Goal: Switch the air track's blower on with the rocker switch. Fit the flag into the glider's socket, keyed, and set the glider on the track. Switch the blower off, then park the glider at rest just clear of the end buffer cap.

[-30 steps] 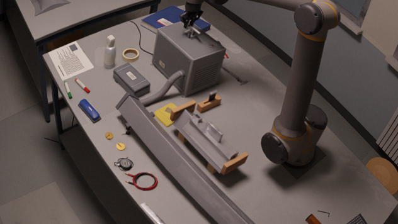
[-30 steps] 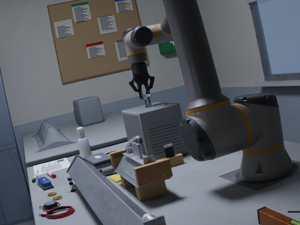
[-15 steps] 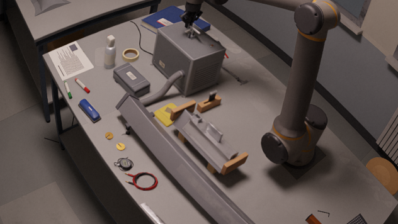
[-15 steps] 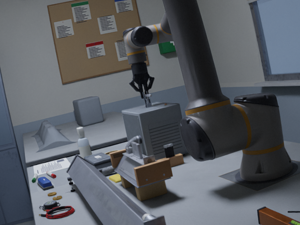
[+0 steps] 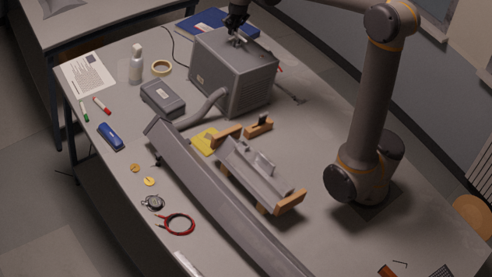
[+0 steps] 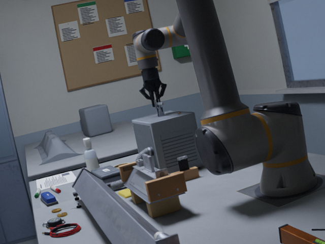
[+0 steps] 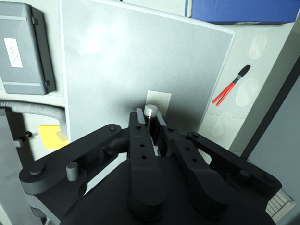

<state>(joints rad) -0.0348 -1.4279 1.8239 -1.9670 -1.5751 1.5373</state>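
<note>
A small switch lever [image 7: 150, 113] stands up from a pale plate on top of the grey blower box [image 5: 232, 70], which is joined by a ribbed hose [image 5: 200, 113] to the long grey air track [image 5: 218, 194]. The glider [image 5: 255, 167] rests on a wooden cradle beside the track. The dark flag [image 5: 263, 118] stands in a small wooden block behind the cradle. My gripper [image 7: 148, 115] is over the blower's top [image 6: 157, 103], closed around the switch lever.
A blue book [image 5: 212, 21] lies behind the blower. A grey case [image 5: 162, 98], bottle [image 5: 136, 64] and tape roll [image 5: 161, 67] sit left of it. Red probes [image 7: 229, 88] lie to its right. Markers, an eraser, discs, a stopwatch and a red cable line the table's left edge.
</note>
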